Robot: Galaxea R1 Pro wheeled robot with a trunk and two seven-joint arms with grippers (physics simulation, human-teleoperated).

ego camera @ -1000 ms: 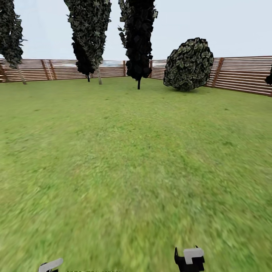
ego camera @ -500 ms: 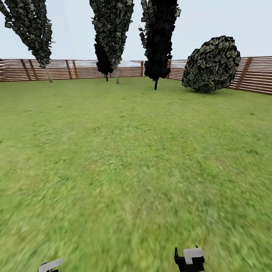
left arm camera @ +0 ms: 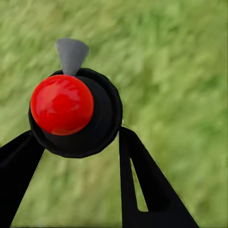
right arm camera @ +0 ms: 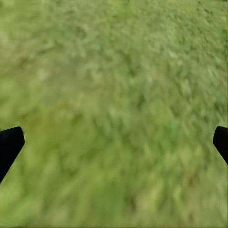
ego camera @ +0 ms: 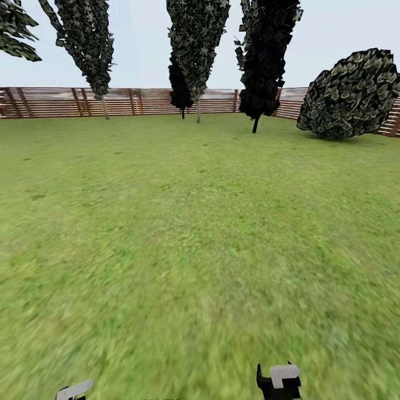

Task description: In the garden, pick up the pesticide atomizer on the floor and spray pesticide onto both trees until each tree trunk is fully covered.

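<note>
In the left wrist view the pesticide atomizer [left arm camera: 71,111], a dark round bottle with a shiny red top and a grey nozzle, sits between two black fingers [left arm camera: 142,185]. My left gripper [left arm camera: 78,156] is shut on it, above blurred grass. My right gripper [right arm camera: 115,142] is open, its black fingertips [right arm camera: 9,145] far apart over bare lawn with nothing between them. The garden's green lawn [ego camera: 189,222] spreads ahead to the slatted wooden fence [ego camera: 55,103]. The two pale-trunked trees are in view by the far fence; the stone paving is out of view.
Several dark-foliaged conifers [ego camera: 266,55] on thin stems stand along the far fence, one [ego camera: 86,44] toward the left. A round dark bush [ego camera: 350,94] sits at the far right. Parts of both arms [ego camera: 280,380] show at the head view's lower edge.
The whole head view has shifted: conifers, bush and fence slid to the right in the picture, so the camera has turned left. Both arms keep their place in the picture.
</note>
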